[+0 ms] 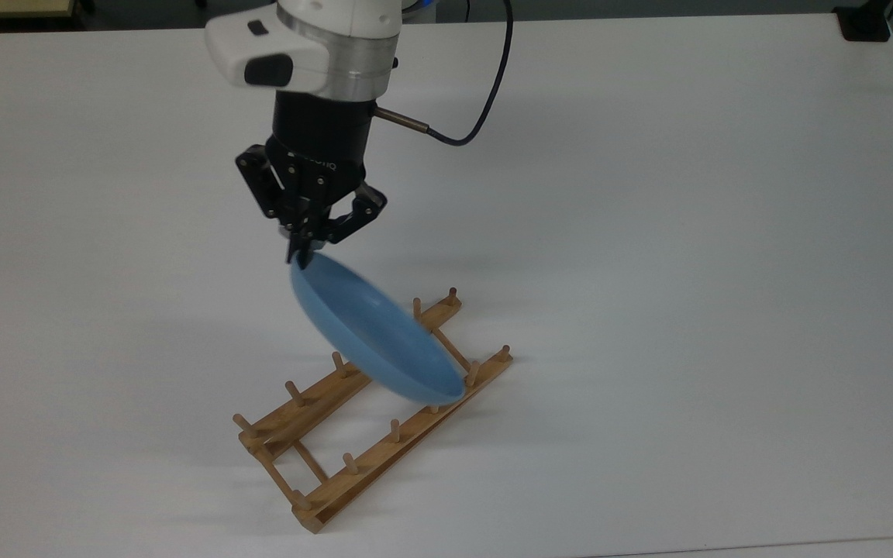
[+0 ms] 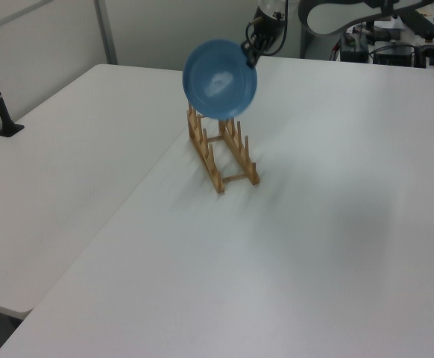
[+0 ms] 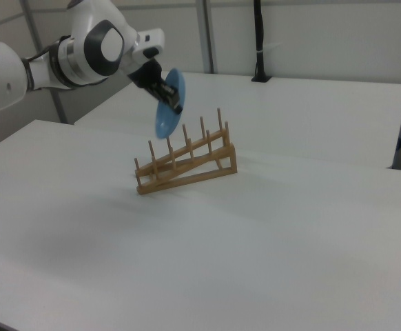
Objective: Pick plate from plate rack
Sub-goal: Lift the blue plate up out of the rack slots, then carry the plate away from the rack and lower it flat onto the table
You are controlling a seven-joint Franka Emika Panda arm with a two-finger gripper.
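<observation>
The tool [image 1: 301, 252] is clamped on the upper rim of the plate [image 1: 373, 333], which hangs tilted, clear above the plate rack [image 1: 373, 415] on the table [image 1: 687, 232]. The plate looks stiff, smooth and probably light, so a rim pinch could let it swing or slip. Only the rack's upright pegs [image 1: 471, 372] just beneath its lower edge could catch it.

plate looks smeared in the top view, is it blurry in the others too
Top view: the plate has motion-blurred edges while the plate rack stays crisp. Left view: a pale glare patch on the plate's face. Right view: plate slightly soft, rack sharp.
</observation>
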